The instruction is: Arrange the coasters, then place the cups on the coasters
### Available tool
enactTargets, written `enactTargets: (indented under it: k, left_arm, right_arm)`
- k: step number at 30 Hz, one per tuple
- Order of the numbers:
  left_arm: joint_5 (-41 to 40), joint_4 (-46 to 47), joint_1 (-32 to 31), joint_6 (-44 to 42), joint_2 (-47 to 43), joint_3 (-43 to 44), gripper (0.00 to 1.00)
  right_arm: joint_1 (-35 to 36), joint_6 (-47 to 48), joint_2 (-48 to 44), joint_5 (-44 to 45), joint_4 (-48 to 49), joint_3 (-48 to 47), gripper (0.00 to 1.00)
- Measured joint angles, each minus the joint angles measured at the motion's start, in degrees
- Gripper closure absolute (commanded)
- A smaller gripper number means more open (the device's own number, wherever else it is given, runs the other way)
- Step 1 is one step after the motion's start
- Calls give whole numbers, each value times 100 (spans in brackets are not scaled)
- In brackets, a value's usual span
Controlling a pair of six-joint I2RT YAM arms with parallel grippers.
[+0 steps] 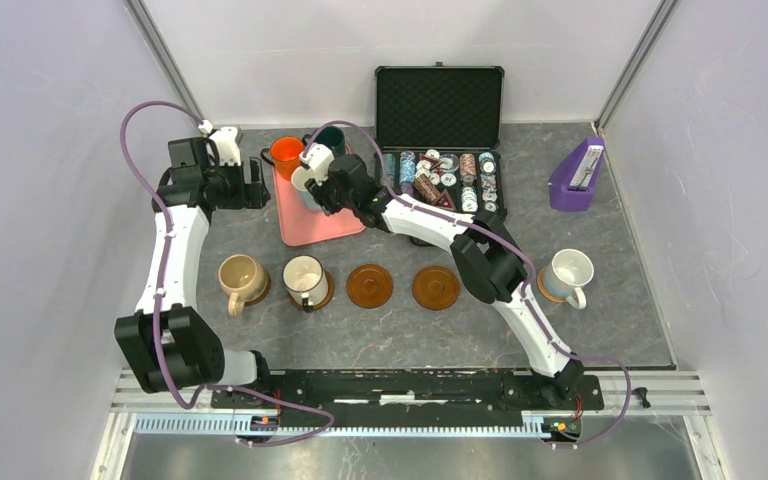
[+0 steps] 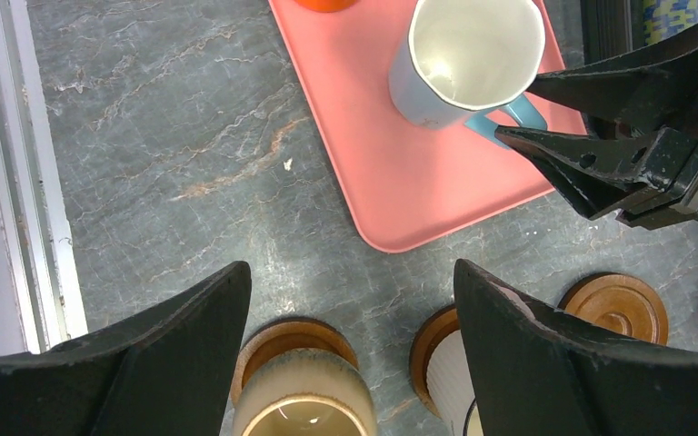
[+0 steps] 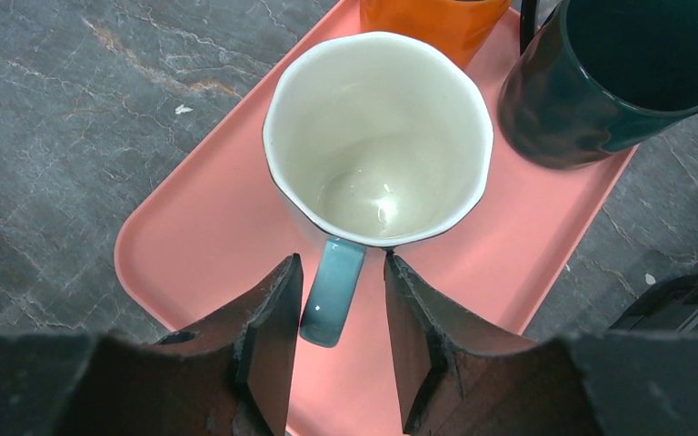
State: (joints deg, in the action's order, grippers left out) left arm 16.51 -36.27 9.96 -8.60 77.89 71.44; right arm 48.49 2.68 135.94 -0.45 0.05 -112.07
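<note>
Tray (image 3: 200, 236): blue mug (image 3: 377, 136), orange mug (image 3: 432, 23), green mug (image 3: 600, 91)

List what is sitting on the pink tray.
Three mugs stand on the pink tray: a light blue mug, an orange mug and a dark green mug. The blue one is empty; the other two's bottoms cannot be seen. The tray surface beneath each is covered.

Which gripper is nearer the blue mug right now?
Right. The right gripper straddles the handle of the blue mug, which stands on the tray. The left gripper hangs open beside the tray, left of the mug and apart from it.
</note>
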Motion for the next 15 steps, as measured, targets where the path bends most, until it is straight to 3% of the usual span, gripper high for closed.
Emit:
enactTargets:
  k: [6, 10, 15]
  left_arm:
    - [7, -9, 7, 0, 92, 90, 12]
    - [11, -11, 11, 0, 153, 118, 12]
    - [33, -35, 11, 0, 284, 221, 12]
  right_arm:
    - [-37, 15, 0, -57, 39, 0, 60]
    - [-61, 35, 0, -98, 37, 0, 52]
    - [-79, 136, 0, -96, 33, 0, 52]
